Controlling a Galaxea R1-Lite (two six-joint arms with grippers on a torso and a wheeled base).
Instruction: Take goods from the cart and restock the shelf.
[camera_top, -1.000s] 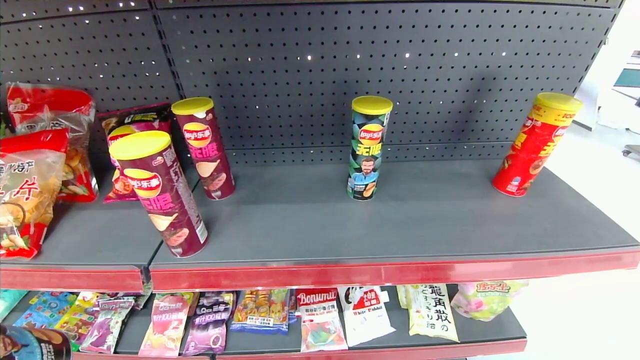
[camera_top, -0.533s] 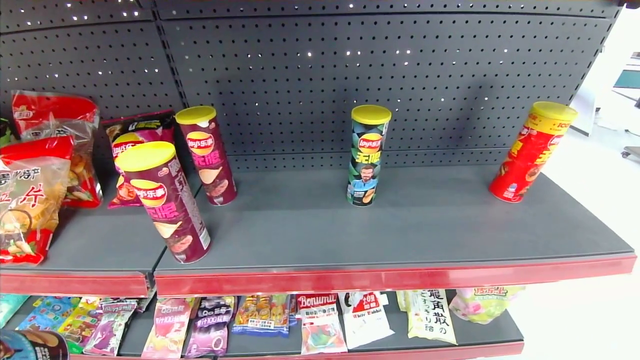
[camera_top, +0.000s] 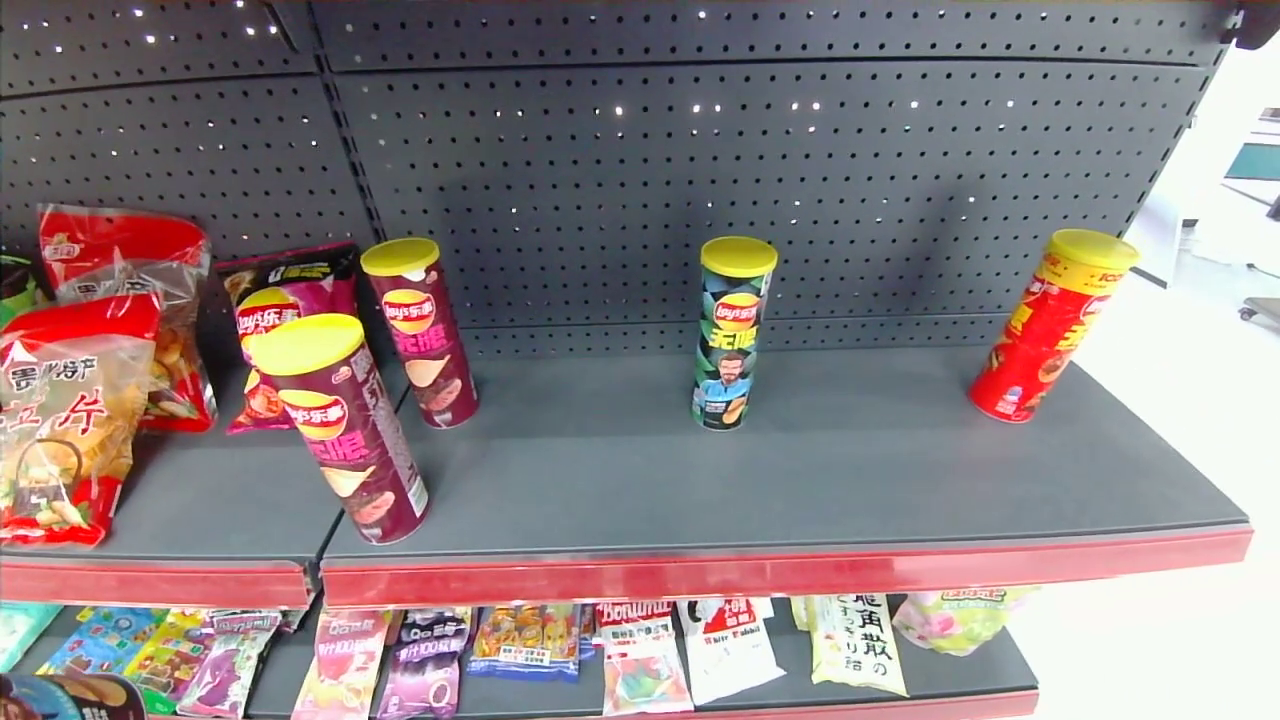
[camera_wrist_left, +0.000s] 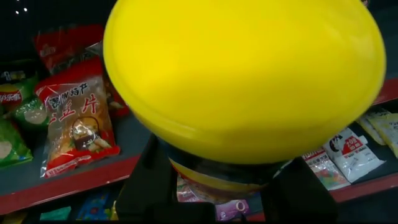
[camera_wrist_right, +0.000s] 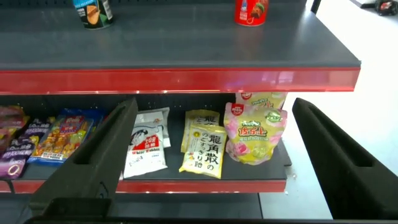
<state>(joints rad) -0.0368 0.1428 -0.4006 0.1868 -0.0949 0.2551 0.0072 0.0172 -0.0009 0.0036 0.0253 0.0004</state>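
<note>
Gripping a chip can (camera_wrist_left: 242, 74) just below its yellow lid, the left hand (camera_wrist_left: 217, 186) is clenched on it, in front of the left end of the shelf (camera_top: 800, 565) and apart from it. Over the last second the whole head view has slid downward. The camera has moved, not the goods, so the can is probably not yet raised for placing. Its lid faces the wrist camera, its long axis running away from it; upright or tilted, I cannot tell. The right hand (camera_wrist_right: 214, 109) hangs released, empty, before the lower shelf edge.
</note>
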